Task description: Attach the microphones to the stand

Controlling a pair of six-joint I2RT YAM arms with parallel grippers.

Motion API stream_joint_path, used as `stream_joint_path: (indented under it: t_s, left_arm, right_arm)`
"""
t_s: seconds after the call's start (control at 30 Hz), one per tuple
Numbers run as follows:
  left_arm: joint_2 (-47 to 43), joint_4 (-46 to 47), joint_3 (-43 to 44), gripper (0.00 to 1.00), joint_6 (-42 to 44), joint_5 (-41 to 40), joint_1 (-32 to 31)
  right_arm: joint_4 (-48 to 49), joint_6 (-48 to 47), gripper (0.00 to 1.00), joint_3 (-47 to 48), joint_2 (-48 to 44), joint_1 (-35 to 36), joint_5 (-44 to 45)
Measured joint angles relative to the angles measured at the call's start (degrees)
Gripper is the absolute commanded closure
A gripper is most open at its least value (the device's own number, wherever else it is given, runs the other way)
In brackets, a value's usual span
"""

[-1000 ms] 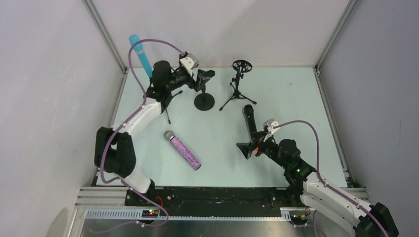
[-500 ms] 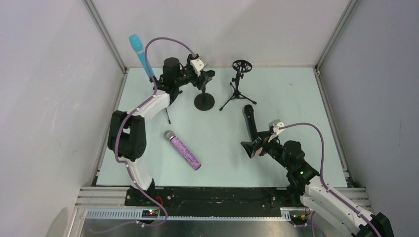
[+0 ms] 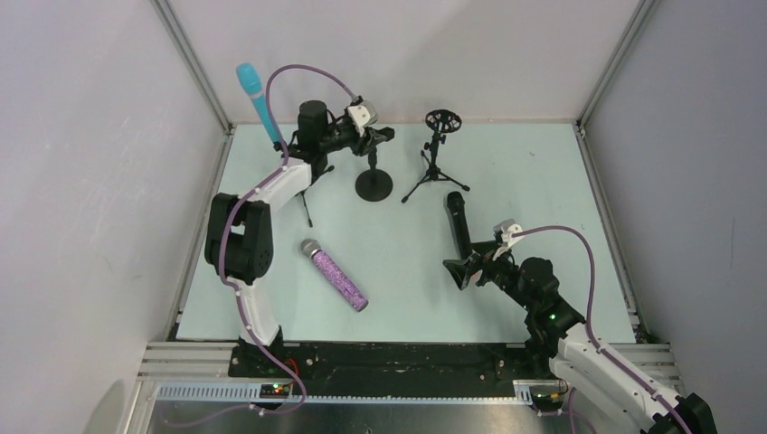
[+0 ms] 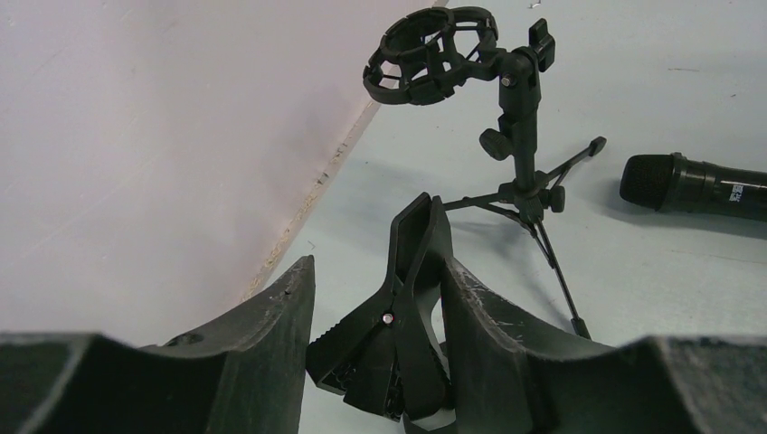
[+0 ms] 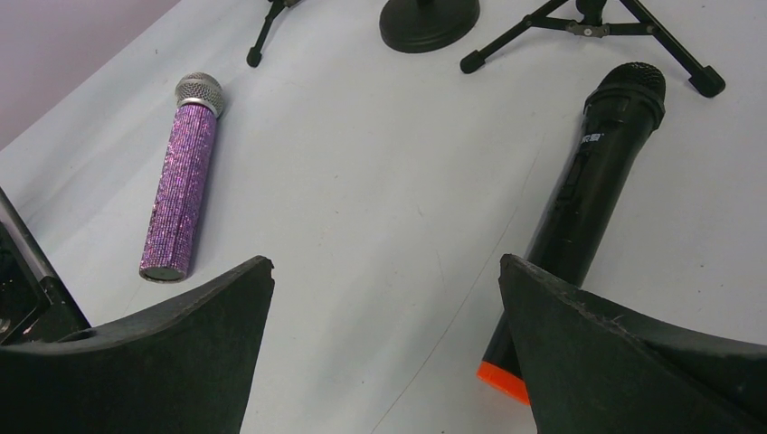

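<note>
We are seeing the left arm (image 3: 271, 185) reaching toward the far edge of the bench (image 3: 543, 181), where its jaws are standing partway apart around the black spring clip (image 4: 387, 339) that is topping the round-base stand (image 3: 374, 185). In the wrist view one finger (image 4: 506, 334) is looking to be against the clip while a gap is showing on the other side, so we cannot tell whether the left jaws are actually gripping it. Just to the right, also near the far edge, the tripod stand (image 3: 440, 122) is standing upright with its ring-shaped cradle at the top. The turquoise microphone (image 3: 258, 101) is rising at a tilt over the far left corner, head up, and its lower end is hiding behind the left arm. The purple glitter microphone (image 3: 336, 276) is lying flat toward the near edge, left of the middle, with its silver mesh head pointing to the far left. The black microphone (image 3: 457, 221) is lying flat right of the middle, its head pointing at the tripod stand's legs and its orange end (image 5: 502, 375) facing the near edge. The right arm (image 3: 552, 316) is hovering over that near end with the right jaws spread wide. The orange end is showing just at the inner edge of one finger (image 5: 615, 353), though whether they are touching we cannot tell.
</note>
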Motion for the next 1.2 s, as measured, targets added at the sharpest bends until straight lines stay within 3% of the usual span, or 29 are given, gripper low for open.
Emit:
stream_joint_path:
  t_s: [0.17, 0.43, 0.93, 1.2]
  left_arm:
    - [0.00, 0.00, 0.00, 0.99, 0.13, 0.24, 0.02]
    - [-1.07, 0.76, -1.64, 1.00, 0.76, 1.40, 0.04]
    - [-12.09, -2.10, -11.98, 1.00, 0.48, 5.64, -0.24]
    - [-20.61, -2.82, -19.17, 1.00, 0.31, 4.17, -4.83]
  right_arm:
    - [0.02, 0.02, 0.01, 0.00, 0.09, -0.48, -0.31]
    - [0.59, 0.00, 0.01, 0.00, 1.05, -0.79, -1.18]
    - [1.86, -0.09, 0.01, 0.00, 3.61, -0.92, -2.47]
    - [3.13, -0.33, 0.01, 0.02, 4.90, -1.05, -2.89]
